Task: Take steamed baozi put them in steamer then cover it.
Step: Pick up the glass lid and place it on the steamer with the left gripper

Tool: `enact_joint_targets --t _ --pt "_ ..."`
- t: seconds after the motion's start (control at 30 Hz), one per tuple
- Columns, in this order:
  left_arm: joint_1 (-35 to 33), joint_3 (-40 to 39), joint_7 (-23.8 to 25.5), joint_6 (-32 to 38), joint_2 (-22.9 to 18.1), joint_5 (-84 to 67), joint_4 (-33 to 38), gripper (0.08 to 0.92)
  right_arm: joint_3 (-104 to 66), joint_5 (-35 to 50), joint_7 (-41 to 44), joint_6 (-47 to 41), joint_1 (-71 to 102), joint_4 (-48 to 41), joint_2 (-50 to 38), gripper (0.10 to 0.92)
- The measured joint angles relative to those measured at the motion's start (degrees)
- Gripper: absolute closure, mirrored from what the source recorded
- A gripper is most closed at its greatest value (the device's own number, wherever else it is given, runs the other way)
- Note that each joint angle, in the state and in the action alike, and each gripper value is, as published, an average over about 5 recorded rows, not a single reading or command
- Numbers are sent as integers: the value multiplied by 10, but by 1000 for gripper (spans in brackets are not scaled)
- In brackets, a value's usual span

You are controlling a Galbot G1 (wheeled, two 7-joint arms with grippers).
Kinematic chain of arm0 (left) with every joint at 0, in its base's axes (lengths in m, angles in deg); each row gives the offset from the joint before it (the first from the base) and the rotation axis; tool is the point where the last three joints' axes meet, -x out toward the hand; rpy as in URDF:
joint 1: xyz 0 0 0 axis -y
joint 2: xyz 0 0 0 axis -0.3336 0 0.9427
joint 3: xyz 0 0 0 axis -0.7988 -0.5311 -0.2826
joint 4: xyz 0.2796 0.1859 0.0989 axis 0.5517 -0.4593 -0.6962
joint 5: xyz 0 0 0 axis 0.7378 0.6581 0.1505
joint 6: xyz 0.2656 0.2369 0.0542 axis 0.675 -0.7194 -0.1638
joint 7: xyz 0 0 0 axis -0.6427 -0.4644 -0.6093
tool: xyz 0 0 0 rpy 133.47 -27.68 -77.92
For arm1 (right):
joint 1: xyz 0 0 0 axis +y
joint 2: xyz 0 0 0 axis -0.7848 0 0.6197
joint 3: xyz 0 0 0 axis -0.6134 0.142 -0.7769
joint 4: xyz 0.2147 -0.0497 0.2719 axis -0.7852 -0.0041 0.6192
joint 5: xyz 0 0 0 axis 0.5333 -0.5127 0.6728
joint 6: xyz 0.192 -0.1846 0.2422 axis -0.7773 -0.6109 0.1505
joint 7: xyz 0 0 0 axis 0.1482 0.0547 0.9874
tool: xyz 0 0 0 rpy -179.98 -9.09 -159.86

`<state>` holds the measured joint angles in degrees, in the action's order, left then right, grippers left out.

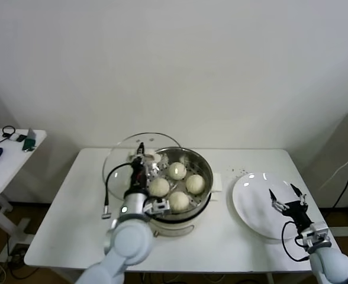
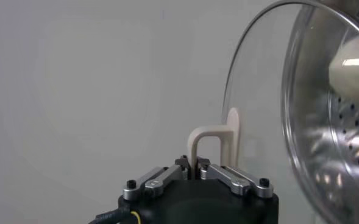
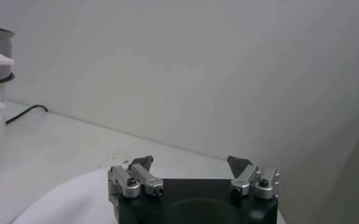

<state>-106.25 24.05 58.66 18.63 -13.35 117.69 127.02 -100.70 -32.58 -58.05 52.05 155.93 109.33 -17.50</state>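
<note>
Item 1, nearest: our right claw (image 1: 286,196), fingers spread wide and holding nothing, hovering over the white plate (image 1: 251,207) at the tabletop's (image 1: 221,248) right end. Parked, we judge.

Item 2: our left claw (image 1: 137,167), closed on the white bar handle (image 2: 211,141) of the cover (image 1: 118,163). The glass cover stands tilted at the steamer's left rim, not yet seated. We judge it rigid, fairly heavy for its thinness, slippery on the glass and breakable if knocked against the metal; the handle at its centre is the only sound place to hold, and we have it there.

Item 3: the steamer (image 1: 203,171), mid-tabletop, shiny steel on a white base. Four steamed baozi (image 1: 178,170) already sit on its perforated tray, close together. We take them to be soft, light and easily dented; the cover should come down flat without pressing them.

Item 4, edges and room: open tabletop lies left of and in front of the steamer. The plate stays well apart on the right. A side table (image 1: 2,160) with small gadgets stands farther left, clear of our swing. The wall behind is near the cover's far rim.
</note>
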Motion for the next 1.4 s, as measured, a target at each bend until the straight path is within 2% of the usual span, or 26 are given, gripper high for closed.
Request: enact_joint_targets --t 0.33,0.67,1.4 --pt "23 -57 6 -2 -47 22 -40 852 -10 -3 11 7 6 -4 6 203" --pt "25 -75 9 -2 -84 50 -80 852 -17 -7 14 11 9 -6 15 203" --pt "27 -81 13 -2 -108 75 -130 852 -31 -13 20 16 11 -8 36 203"
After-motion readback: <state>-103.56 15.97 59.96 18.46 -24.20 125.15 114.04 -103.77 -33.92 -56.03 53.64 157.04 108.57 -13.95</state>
